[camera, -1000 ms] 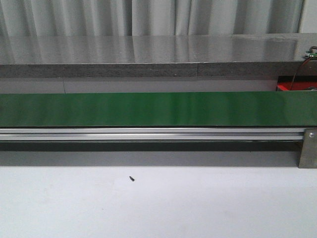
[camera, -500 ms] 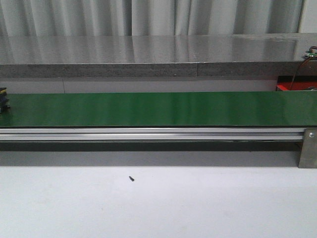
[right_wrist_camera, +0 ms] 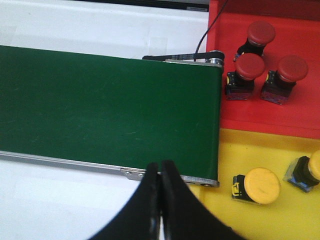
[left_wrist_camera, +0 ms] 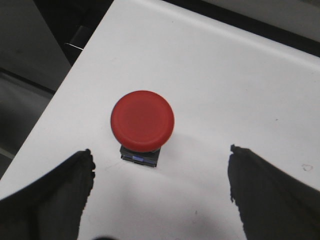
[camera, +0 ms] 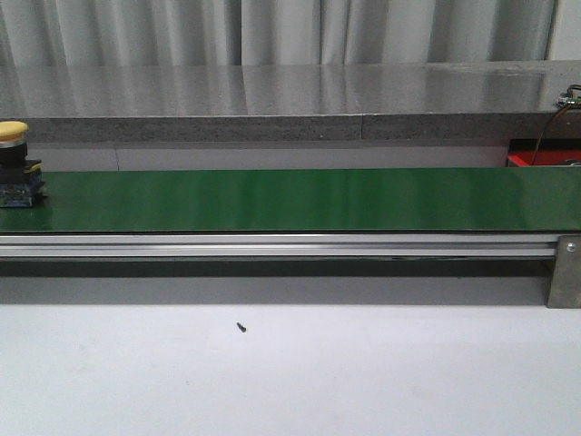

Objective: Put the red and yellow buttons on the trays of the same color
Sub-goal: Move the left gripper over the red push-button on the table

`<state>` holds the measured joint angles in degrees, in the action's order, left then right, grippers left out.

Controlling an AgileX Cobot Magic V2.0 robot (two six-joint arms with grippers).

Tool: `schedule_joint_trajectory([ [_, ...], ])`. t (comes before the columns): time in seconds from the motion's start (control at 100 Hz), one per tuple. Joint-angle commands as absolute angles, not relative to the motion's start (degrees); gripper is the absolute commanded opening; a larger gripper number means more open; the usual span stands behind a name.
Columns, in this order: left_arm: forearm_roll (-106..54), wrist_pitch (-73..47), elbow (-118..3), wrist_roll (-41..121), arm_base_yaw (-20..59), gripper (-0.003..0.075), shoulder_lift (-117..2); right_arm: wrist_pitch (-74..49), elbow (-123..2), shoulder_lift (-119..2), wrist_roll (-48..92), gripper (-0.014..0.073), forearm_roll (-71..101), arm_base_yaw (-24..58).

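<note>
Front view shows a yellow button [camera: 14, 163] riding at the far left end of the green conveyor belt [camera: 300, 200], well apart from the trays. Beyond the belt's other end, the red tray [right_wrist_camera: 265, 105] holds three red buttons and the yellow tray [right_wrist_camera: 265, 160] two yellow ones. The right end effector [right_wrist_camera: 160, 172] hangs pressed together over the belt's near edge. The left end effector [left_wrist_camera: 160, 165] is spread apart around a red button [left_wrist_camera: 142, 121] on the white counter [left_wrist_camera: 225, 75], which looks like the pick in hand: descend, then close.
</note>
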<state>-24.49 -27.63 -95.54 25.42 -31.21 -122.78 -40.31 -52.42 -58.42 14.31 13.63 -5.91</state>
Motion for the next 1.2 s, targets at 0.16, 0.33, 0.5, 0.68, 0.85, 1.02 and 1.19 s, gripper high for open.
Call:
schedule_joint_trajectory([
  [0.16, -25.34, -24.04, -102.21, 24.79, -31.41, 0.0523, -123.22, -36.98, -54.24, -57.54, 14.45, -0.0068, 14.33, -5.95],
  [0.33, -25.47, -23.71, -105.31, 24.79, -31.41, 0.0523, -125.53, -36.98, -54.24, -57.54, 14.45, -0.0068, 14.33, -5.95],
  [0.5, -25.62, -25.25, -108.4, 24.79, -31.41, 0.0522, -128.28, -36.98, -54.24, -57.54, 14.45, -0.0068, 14.33, -5.95],
  [0.68, -26.25, -24.62, -108.64, 24.73, -31.31, 0.0512, -129.09, -36.98, -54.24, -57.54, 14.45, -0.0068, 14.33, -5.95],
  [0.85, -26.25, -24.61, -108.64, 24.73, -31.31, 0.0421, -129.09, -36.98, -54.24, -57.54, 14.45, -0.0068, 14.33, -5.95],
  [1.02, -26.25, -25.86, -108.64, 24.73, -31.31, 0.0162, -129.09, -36.98, -54.24, -57.54, 14.45, -0.0068, 14.33, -5.95],
  [1.19, -26.74, -27.58, -108.64, 24.73, -31.31, 0.0008, -128.55, -36.98, -54.24, -57.54, 14.45, -0.0068, 14.33, -5.95],
])
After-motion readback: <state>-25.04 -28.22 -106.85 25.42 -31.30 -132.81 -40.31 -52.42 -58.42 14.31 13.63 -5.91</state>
